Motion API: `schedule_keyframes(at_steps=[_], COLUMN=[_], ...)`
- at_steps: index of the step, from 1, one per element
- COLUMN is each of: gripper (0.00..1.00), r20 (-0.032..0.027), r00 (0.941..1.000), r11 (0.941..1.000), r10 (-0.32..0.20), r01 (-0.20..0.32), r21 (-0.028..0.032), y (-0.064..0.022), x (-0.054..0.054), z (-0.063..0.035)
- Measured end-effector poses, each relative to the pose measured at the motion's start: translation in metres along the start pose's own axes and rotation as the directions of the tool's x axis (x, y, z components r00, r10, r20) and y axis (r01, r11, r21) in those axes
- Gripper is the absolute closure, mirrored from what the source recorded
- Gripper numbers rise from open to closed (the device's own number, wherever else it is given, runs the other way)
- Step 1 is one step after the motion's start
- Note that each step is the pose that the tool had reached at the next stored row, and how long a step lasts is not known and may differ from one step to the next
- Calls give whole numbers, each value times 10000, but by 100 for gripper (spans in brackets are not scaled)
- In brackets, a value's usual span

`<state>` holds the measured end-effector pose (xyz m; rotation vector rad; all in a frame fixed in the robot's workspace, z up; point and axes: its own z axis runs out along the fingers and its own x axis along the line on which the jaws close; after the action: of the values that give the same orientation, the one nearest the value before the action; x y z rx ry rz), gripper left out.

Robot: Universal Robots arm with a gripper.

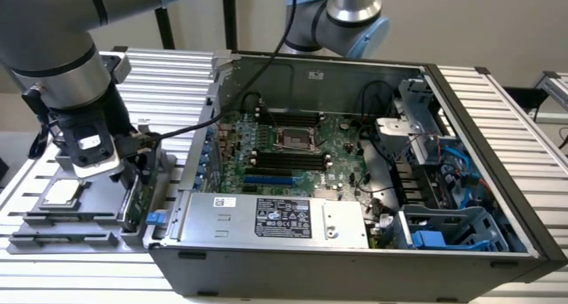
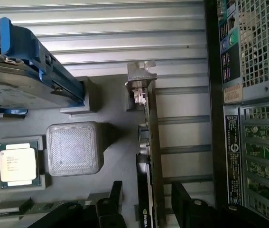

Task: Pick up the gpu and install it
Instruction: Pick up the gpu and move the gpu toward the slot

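Hovering over the gpu: the pick-up step is in hand. The thin green-board gpu with black cooler and silver end bracket [image 2: 151, 128] stands on edge in a slot of the grey moulded parts tray [image 2: 115, 118], outside the case and not yet gripped.
Gripper: the black two-finger gripper [image 2: 147, 186] is spread wide, one finger on each side of the card; no contact is visible.
Grasp calls for: as I judge it, a centred squeeze on both faces, then a straight lift out of the slot.
Case: the open dark grey computer case [image 1: 355, 277] sits just beside the tray, with the large green motherboard [image 1: 337, 134] face up inside.
Tray neighbours: a silver hard drive in a blue frame [image 2: 25, 80], a square silver processor chip [image 2: 16, 164] and a ribbed grey block [image 2: 72, 148].
In the way: a black cable [image 1: 191, 128] drapes from the arm over the case wall, and a silver power supply box [image 1: 222, 217] lines the case's near edge.
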<state>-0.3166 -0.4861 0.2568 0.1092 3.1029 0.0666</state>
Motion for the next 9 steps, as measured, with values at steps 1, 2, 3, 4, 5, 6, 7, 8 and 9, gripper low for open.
schedule_keyframes(at_steps=[1, 2, 3, 4, 5, 6, 7, 8, 9], gripper=[46, 46, 46, 46, 46, 46, 46, 46, 46], r20=[5, 13, 21, 32, 44, 60, 82, 105, 113], r00=[10000, 10000, 10000, 10000, 10000, 10000, 10000, 9999, 9999], r11=[10000, 10000, 10000, 10000, 10000, 10000, 10000, 10000, 10000], r10=[0, 0, 0, -1, -2, -3, -3, -5, -5], r01=[0, 0, 0, 1, 2, 3, 3, 5, 5], r21=[0, -1, -1, -1, -2, -3, -6, -7, -8], y=[0, 1, 3, 6, 10, 13, 17, 20, 24], x=[1, 2, 3, 3, 4, 6, 8, 9, 11], z=[18, 36, 55, 74, 91, 110, 128, 141, 147])
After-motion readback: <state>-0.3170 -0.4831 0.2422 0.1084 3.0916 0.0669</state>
